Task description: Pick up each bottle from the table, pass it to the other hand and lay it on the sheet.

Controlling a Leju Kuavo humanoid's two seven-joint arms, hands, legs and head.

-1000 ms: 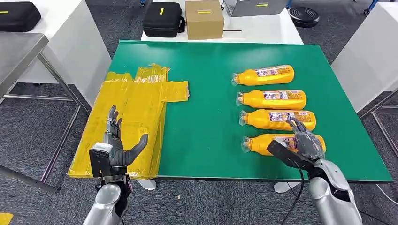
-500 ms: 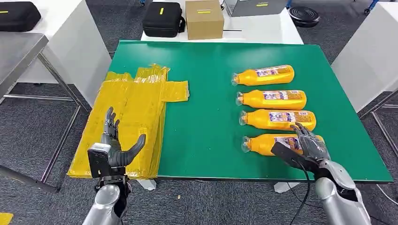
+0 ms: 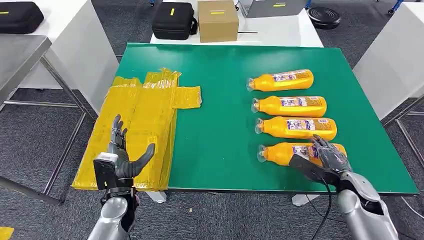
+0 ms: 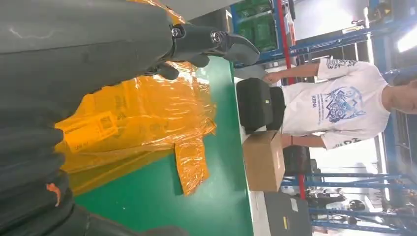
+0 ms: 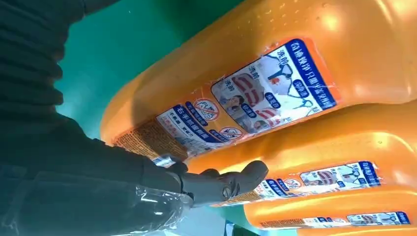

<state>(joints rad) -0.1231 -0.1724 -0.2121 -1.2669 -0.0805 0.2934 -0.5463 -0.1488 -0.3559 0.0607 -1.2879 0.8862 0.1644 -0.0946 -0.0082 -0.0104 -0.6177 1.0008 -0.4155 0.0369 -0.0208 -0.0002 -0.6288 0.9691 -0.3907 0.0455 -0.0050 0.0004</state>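
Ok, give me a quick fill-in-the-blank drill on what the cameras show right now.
1. ____ orange bottles lie in a row on the green table.
2. The right hand is over the bottle ____ to the robot.
3. The left hand hovers with its fingers spread above the ____ sheet.
4. Behind the table, a brown ____ box stands beside a black case.

Missing words: four; nearest; yellow; cardboard
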